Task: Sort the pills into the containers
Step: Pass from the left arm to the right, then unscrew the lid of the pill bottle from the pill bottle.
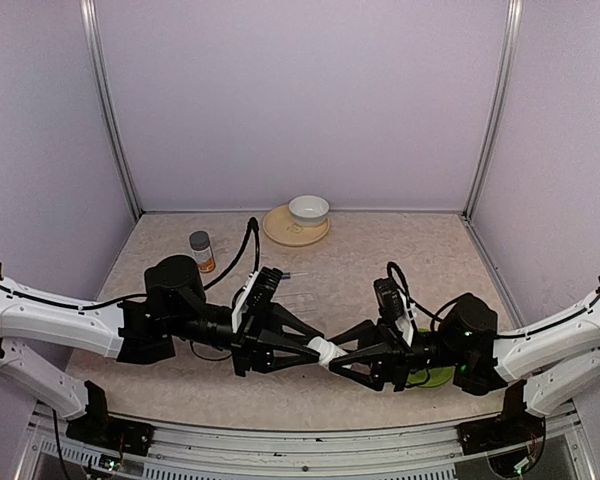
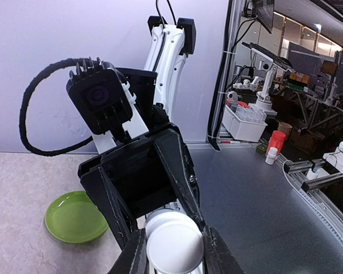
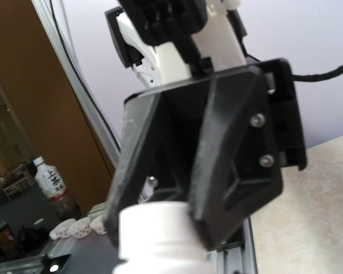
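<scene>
The two black, angular grippers meet tip to tip over the near middle of the speckled beige table (image 1: 430, 260); between them is a smooth white plastic bottle (image 1: 327, 352), cylindrical, its round flat end facing the left wrist camera. The left gripper (image 1: 318, 349) is closed nearly all the way and clamps the bottle between its wedge-shaped fingers (image 2: 134, 257). The right gripper (image 1: 337, 357) has its tapered fingers on either side of the other end; whether they press on it firmly or only flank it cannot be told.

The clear pill box (image 1: 305, 293) lies flat on the table just behind the left gripper (only faint outlines of it show, it is so see-through); the pills themselves cannot be made out. A glossy round green plate (image 2: 75, 217) sits under the right arm; at the back stand a small amber bottle with a grey cap (image 1: 201, 251) and a white bowl (image 1: 308, 209) on a tan plate (image 1: 278, 231).
</scene>
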Available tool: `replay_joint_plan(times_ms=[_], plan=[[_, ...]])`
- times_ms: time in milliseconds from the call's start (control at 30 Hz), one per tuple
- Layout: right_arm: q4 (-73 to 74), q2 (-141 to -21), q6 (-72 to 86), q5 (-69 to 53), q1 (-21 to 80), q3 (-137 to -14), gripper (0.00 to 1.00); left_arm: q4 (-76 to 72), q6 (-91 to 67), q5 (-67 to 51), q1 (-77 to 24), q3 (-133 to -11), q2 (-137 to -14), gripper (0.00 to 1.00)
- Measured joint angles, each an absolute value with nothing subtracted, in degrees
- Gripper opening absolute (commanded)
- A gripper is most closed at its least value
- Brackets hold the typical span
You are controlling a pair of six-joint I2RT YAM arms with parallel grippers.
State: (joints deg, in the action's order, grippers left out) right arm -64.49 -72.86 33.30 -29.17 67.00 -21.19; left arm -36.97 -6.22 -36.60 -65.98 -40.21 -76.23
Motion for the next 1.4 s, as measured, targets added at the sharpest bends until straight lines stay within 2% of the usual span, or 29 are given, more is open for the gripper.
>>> replay_joint_plan(times_ms=[367, 667, 900, 1100, 1333, 1400], plan=[[-66.7, -73.9, 34.1, -30.4, 67.0, -21.3, 0.17, -37.4, -7.3, -36.2, -66.0, -40.2, -76.3, 0.16], [-65.0, -72.0, 30.7, -27.9, 66.9, -20.9, 0.14, -38.1, -11.5, -33.7, -66.1, -41.3, -77.3, 0.18], [-61.0, -66.8, 22.4, -15.6, 66.5, -20.6, 0.08, -28.3, -19.5, -19.9, -67.5, -49.5, -78.4, 0.22], [-56.2, -64.7, 16.2, -7.1, 66.6, -20.4, 0.04, -21.7, -26.7, -10.9, -68.3, -53.0, -79.8, 0.35], [-51.4, -60.7, 11.7, -1.0, 66.8, -20.2, 0.02, -15.9, -30.0, -6.6, -69.0, -54.0, -80.3, 0.68], [-50.6, -59.3, 11.1, -0.1, 66.8, -20.1, 0.02, -15.1, -30.1, -6.2, -69.0, -54.0, -80.1, 0.83]])
